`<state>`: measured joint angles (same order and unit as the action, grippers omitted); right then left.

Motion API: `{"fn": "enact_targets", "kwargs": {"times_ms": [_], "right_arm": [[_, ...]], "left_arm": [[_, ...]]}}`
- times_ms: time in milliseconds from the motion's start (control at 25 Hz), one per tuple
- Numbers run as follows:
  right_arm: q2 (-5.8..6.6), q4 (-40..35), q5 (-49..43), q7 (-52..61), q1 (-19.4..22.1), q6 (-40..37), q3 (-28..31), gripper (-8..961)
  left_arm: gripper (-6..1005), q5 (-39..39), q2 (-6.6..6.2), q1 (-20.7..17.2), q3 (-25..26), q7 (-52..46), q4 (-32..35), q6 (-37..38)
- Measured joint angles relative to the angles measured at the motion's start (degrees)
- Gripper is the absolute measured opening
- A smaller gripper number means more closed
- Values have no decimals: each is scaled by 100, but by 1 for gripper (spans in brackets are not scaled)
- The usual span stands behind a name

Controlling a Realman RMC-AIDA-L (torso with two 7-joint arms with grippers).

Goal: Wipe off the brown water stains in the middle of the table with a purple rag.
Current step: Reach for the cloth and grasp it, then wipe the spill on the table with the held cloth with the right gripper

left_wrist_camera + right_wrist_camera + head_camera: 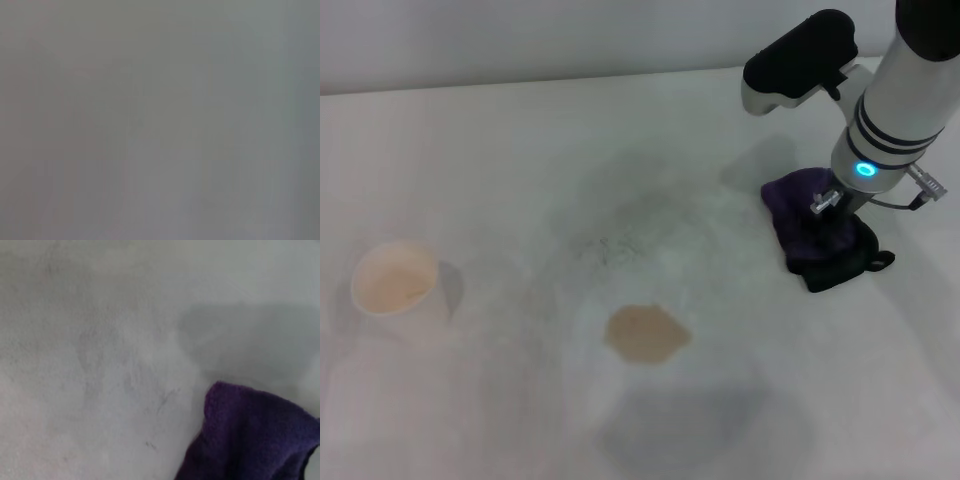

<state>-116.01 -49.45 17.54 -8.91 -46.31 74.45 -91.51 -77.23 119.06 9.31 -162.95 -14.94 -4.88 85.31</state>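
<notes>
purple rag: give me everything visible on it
The purple rag is a bunched dark purple cloth, soft and fleecy-looking, with a black edge section and a small black loop at its near-right end. It lies crumpled on the white table, on the right side, apart from the brown stain nearer the middle. The right gripper is down on top of it; its jaws are hidden. The right wrist view shows one purple fold.
</notes>
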Motion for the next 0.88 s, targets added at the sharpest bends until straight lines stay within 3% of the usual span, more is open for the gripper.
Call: {"fn": "enact_targets", "kwargs": {"times_ms": [400, 880], "right_arm": [[3, -244, 7, -45, 51, 176, -85, 127], [-18, -887, 1396, -29, 80, 180, -1477, 96]], "left_arm": [[893, 24, 3, -26, 0, 0, -22, 34], [893, 24, 3, 2, 0, -4, 2, 36]]}}
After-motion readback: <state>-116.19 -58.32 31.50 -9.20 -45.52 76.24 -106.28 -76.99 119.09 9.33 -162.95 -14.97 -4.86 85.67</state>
